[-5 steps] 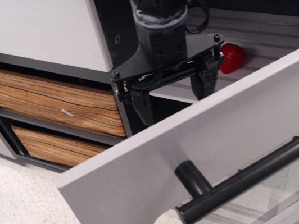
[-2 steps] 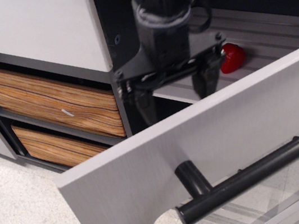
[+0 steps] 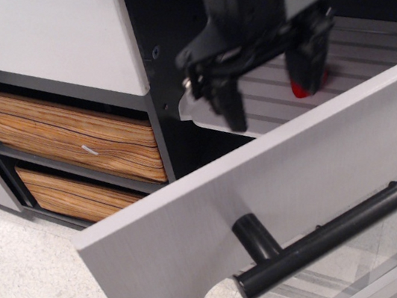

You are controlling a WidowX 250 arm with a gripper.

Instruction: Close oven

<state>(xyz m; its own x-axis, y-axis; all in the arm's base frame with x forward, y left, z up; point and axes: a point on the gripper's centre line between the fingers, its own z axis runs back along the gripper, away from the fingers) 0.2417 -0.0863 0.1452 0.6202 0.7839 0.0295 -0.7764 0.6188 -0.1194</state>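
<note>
Hanging open across the lower right, the oven (image 3: 279,181) door is showing its black bar handle (image 3: 333,237). At 12 o'clock, the gripper (image 3: 270,85) is hovering over the ribbed rack (image 3: 364,47), fingers spread and empty, partly hiding a red object (image 3: 299,90). Wood-grain drawers (image 3: 68,139) are sitting at 9 o'clock.

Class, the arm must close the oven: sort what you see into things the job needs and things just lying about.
Needed: oven door, its handle, gripper.
Lying about: wood drawers, red object on the rack.
</note>
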